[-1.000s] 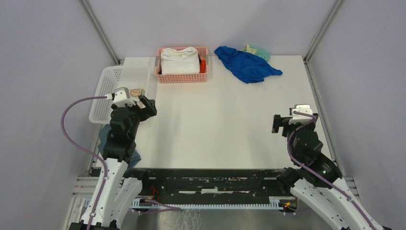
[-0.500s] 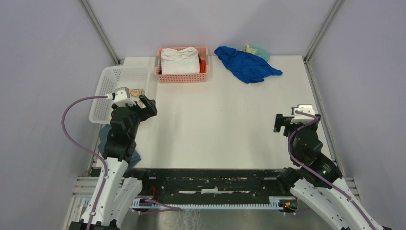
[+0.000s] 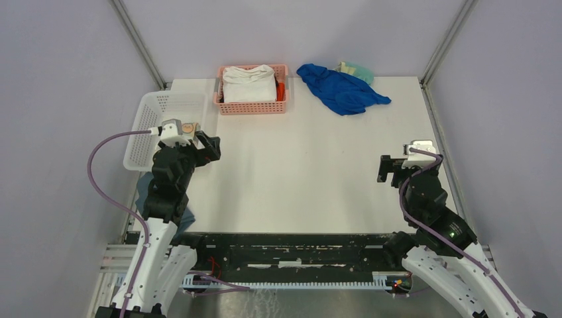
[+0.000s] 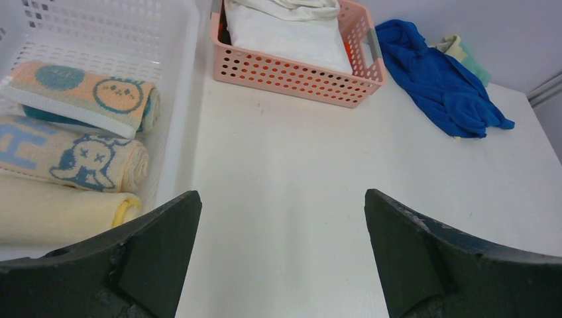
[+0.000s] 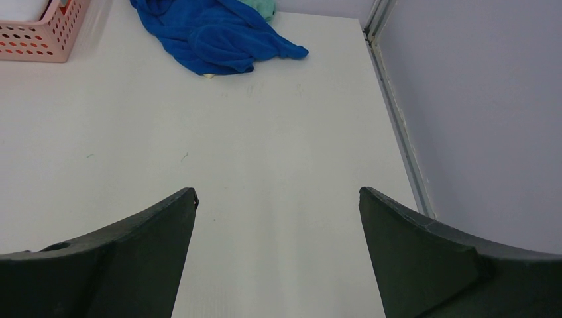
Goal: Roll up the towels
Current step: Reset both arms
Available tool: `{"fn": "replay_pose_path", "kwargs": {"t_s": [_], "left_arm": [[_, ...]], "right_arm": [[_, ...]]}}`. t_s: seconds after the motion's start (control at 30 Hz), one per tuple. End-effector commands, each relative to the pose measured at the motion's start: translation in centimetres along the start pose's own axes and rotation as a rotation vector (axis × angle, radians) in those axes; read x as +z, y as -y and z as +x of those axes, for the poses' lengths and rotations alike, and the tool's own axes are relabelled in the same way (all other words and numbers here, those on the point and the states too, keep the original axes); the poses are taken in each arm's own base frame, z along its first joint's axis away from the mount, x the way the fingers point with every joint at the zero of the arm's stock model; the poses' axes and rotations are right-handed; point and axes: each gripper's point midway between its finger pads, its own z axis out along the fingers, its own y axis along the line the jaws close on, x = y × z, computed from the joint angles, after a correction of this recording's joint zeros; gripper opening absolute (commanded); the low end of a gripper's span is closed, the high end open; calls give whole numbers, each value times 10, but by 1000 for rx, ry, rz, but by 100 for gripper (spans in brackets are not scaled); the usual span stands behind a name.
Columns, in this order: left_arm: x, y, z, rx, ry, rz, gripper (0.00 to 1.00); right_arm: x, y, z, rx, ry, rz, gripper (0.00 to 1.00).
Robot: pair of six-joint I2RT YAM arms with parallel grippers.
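Three rolled towels lie side by side in the white basket, shown in the left wrist view. One is pale with rabbit faces, one beige with blue lettering, one plain yellow. My left gripper is open and holds nothing, over bare table just right of that basket. From above, the left gripper hides most of the towels; only a bit of the rabbit-face towel shows. My right gripper is open and holds nothing, above the table at the right side.
A pink basket with a thick white folded cloth stands at the back. To its right lie a crumpled blue cloth and a green cloth. A metal rail runs along the table's right edge.
The left gripper has shifted slightly to the right. The right gripper has stayed in place. Both stay open and the towels have not moved.
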Motion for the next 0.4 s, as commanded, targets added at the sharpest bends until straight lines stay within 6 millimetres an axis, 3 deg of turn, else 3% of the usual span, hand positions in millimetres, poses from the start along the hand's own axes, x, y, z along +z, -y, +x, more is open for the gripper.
{"fn": "replay_pose_path", "kwargs": {"t_s": [0.0,0.37], "left_arm": [[-2,19,-16,38,57,107,100],[-2,22,-14,41,55,122,100]], "right_arm": [[-4,-2,-15,35,23,-26,100],[-3,-2,-16,27,0,-18,100]]}}
